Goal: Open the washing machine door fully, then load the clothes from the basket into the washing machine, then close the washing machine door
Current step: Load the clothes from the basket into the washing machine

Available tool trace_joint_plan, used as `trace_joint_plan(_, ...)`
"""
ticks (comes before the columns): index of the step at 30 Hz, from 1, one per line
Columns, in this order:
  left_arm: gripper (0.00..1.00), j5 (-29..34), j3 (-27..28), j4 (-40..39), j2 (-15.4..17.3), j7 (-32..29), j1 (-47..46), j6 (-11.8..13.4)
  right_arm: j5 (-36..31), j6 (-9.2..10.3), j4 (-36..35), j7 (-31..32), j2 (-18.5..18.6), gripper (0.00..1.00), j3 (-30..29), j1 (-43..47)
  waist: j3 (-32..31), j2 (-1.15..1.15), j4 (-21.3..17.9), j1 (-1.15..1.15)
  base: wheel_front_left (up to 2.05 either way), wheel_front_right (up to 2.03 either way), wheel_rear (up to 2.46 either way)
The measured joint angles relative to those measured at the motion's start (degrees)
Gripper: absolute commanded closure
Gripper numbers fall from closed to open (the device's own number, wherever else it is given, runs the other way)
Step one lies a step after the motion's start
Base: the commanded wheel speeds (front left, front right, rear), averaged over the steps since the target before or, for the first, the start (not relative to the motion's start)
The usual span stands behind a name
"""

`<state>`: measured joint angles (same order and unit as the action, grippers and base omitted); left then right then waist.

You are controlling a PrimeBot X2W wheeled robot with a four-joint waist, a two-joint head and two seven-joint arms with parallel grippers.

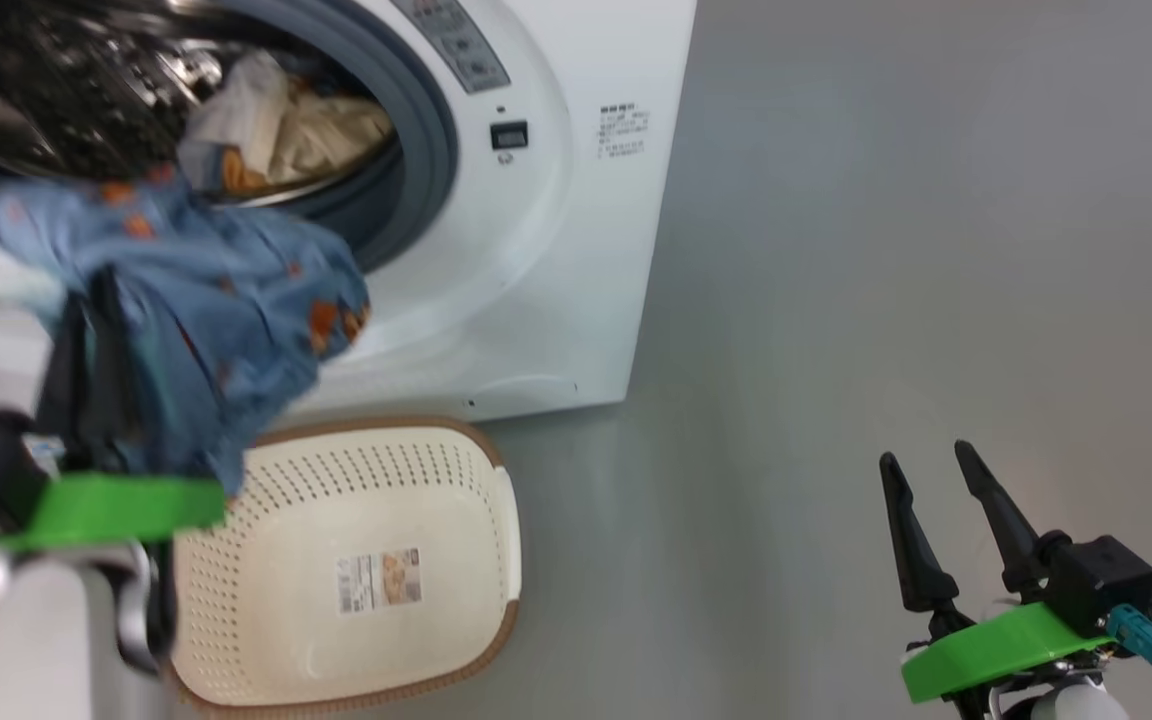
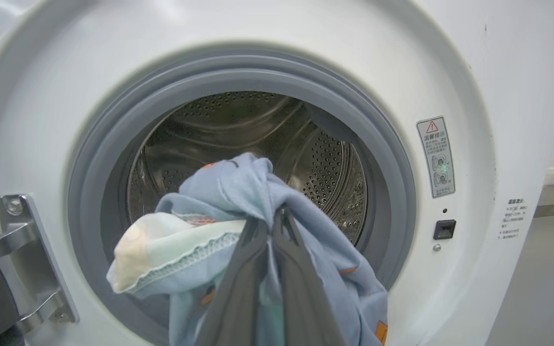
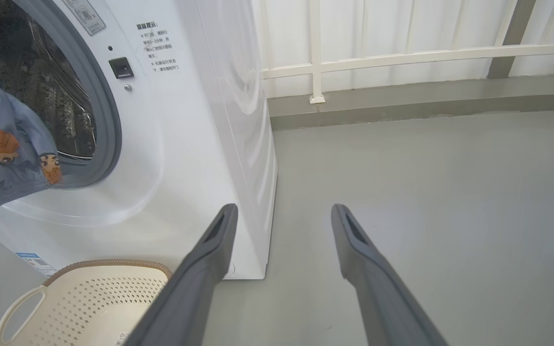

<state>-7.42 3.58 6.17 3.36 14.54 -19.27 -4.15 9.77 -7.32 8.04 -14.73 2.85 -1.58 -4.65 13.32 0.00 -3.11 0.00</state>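
The washing machine [image 1: 556,250] stands with its grey-ringed opening [image 2: 238,72] uncovered. White and cream clothes [image 1: 286,130] lie in the steel drum. My left gripper [image 2: 277,211] is shut on a light blue garment [image 2: 238,192] with orange prints, held just in front of the opening's lower rim and above the basket. The garment [image 1: 226,290] hangs from the fingers, and their tips show dark in front of it in the head view. The cream basket [image 1: 436,480] sits on the floor against the machine, holding only its label. The washing machine door is mostly out of view; its edge shows on the metal hinge [image 2: 27,259]. My right gripper [image 1: 926,455] hangs open over bare floor.
Grey floor [image 3: 426,192] stretches to the right of the machine. A low kerb and a white railing [image 3: 402,55] run along the far wall. The basket [image 3: 89,293] lies far left of the right gripper [image 3: 284,209].
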Motion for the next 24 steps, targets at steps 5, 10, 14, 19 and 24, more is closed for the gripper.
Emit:
trace_joint_plan(5,1.00,1.0,1.5,3.2,1.2,0.0,-9.2,-0.7,0.0,0.00,-0.7,0.0,0.0,0.00,0.6,-1.7,3.8,0.00,-0.7,0.00,0.00,0.00,0.00)
trace_joint_plan(10,1.00,1.4,2.4,6.5,2.1,0.0,-16.2,-1.2,1.0,0.00,-1.0,0.0,0.0,0.00,1.0,-3.8,7.8,0.00,-1.6,0.00,0.00,0.00,0.00)
trace_joint_plan(14,1.00,1.8,3.1,8.6,3.2,0.1,-21.6,-1.3,1.4,0.00,-1.4,0.0,0.0,0.00,1.5,-5.2,11.2,0.00,-2.4,0.00,0.00,0.00,0.00)
trace_joint_plan(19,1.00,1.8,5.2,11.0,3.8,0.2,-29.1,-1.6,1.8,0.00,-1.7,0.0,0.0,0.00,2.5,-6.6,15.5,0.00,-3.4,0.00,0.00,0.00,0.00)
trace_joint_plan(24,1.00,2.3,5.6,16.0,4.6,0.2,-34.7,-1.6,2.6,0.00,-1.9,0.0,0.0,0.00,3.2,-8.2,19.8,0.00,-4.3,0.00,0.00,0.00,0.00)
